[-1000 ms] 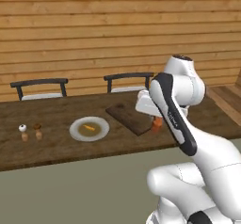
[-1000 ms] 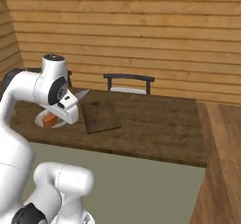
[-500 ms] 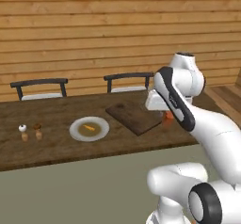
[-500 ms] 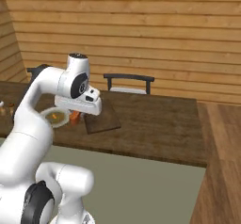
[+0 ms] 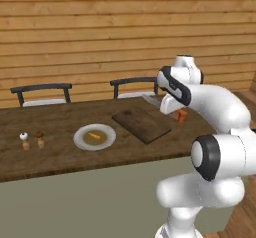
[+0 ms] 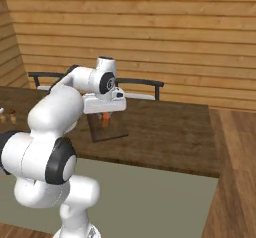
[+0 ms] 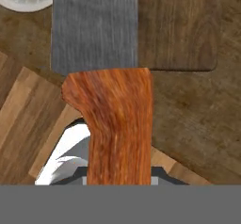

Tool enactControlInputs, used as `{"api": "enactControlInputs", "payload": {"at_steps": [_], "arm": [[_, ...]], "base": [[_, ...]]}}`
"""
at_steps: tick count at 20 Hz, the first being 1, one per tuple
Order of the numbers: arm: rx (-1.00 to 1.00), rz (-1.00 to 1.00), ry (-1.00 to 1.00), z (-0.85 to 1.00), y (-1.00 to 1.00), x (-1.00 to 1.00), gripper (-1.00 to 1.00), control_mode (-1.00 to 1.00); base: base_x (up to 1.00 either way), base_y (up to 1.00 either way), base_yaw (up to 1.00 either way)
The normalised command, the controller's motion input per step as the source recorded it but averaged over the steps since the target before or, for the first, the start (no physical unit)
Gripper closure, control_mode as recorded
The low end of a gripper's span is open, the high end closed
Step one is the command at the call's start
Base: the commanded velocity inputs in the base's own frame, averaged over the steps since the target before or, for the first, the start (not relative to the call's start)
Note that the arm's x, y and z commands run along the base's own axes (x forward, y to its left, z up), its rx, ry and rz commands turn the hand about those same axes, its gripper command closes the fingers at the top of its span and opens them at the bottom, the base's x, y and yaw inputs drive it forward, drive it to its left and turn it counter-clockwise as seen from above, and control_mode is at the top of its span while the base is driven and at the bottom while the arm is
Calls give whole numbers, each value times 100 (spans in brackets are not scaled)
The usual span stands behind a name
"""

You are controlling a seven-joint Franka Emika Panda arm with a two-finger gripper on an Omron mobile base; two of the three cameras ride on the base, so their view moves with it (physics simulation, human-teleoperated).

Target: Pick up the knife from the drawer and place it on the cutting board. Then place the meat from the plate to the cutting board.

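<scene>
My gripper (image 5: 173,105) is shut on the knife (image 5: 180,115). The orange-red handle hangs under the hand and the grey blade (image 5: 150,99) points left, above the near end of the dark brown cutting board (image 5: 141,124). In the right base view the gripper (image 6: 105,110) holds the knife (image 6: 105,119) high above the table, in front of the board (image 6: 118,131). The hand view looks along the handle (image 7: 120,124) and blade (image 7: 94,25) at the board (image 7: 179,25) below. The plate (image 5: 80,141) lies left of the board with the small orange meat (image 5: 94,136) on it. The drawer is out of view.
A long dark wooden table (image 5: 60,157) carries everything. Two small shakers (image 5: 31,140) stand near its left end. Two dark chairs (image 5: 41,89) (image 5: 131,84) sit behind it against the plank wall. Wooden floor lies to the right (image 6: 235,172).
The arm has swung right and away from the table's near edge, carrying the knife from beside the board's near end to high above its near end.
</scene>
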Motion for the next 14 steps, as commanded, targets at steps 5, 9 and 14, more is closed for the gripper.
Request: {"api": "enactControlInputs", "payload": {"at_steps": [5, 9, 14], "arm": [[-2, 16, 5, -30, 0, 100, 100, -100], [-7, 0, 5, -23, 1, 89, 100, -100], [-3, -2, 1, -35, 15, 80, 100, -100]], "base": [[0, 0, 0], [0, 0, 0], [0, 0, 0]]}}
